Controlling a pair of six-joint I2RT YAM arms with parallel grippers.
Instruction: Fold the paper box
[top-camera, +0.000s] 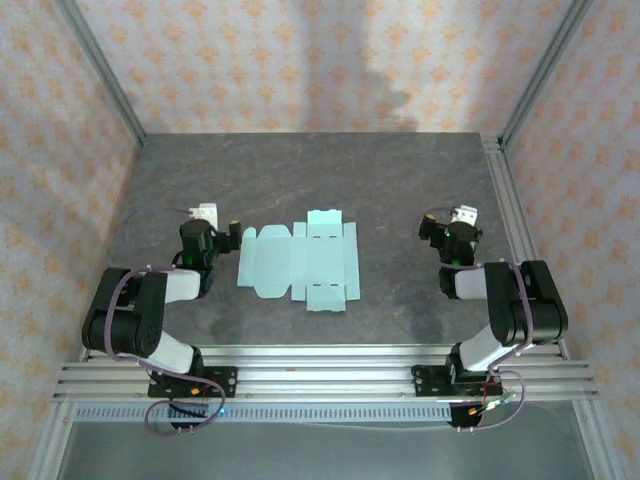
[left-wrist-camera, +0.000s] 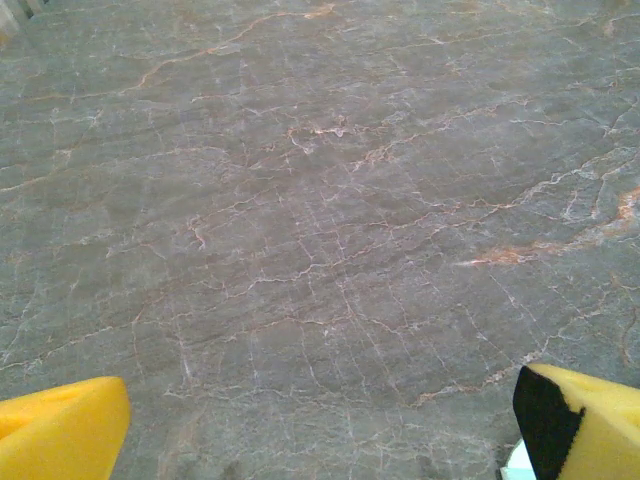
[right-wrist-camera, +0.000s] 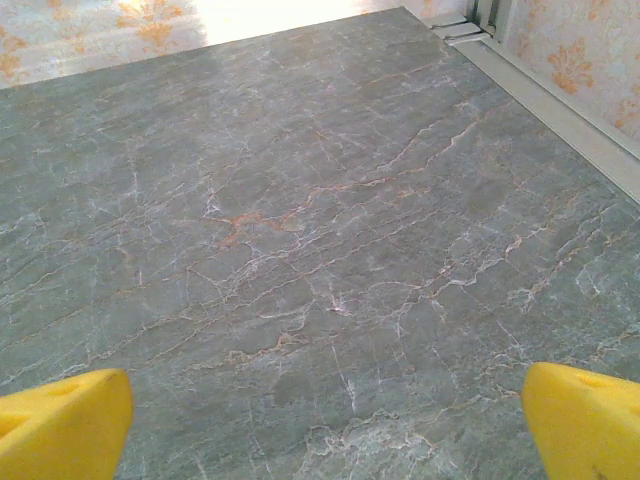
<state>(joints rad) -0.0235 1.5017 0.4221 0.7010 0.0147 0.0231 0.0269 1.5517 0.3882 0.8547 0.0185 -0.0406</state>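
Observation:
The paper box (top-camera: 300, 262) lies flat as a pale mint-green die-cut sheet in the middle of the dark stone table (top-camera: 330, 175), creases and tabbed flaps showing. My left gripper (top-camera: 215, 238) rests just left of the sheet's left edge, open, with yellow fingers (left-wrist-camera: 60, 430) wide apart over bare stone; a sliver of the sheet (left-wrist-camera: 518, 462) peeks in at the bottom right of the left wrist view. Well to the right of the sheet, my right gripper (top-camera: 448, 232) is open too, its yellow fingertips (right-wrist-camera: 585, 420) spread above bare table.
Patterned walls with metal corner posts (top-camera: 100, 70) close in the table on three sides. A light metal rail (right-wrist-camera: 560, 95) runs along the table's right edge. Aluminium rails (top-camera: 320, 370) carry both arm bases at the near edge.

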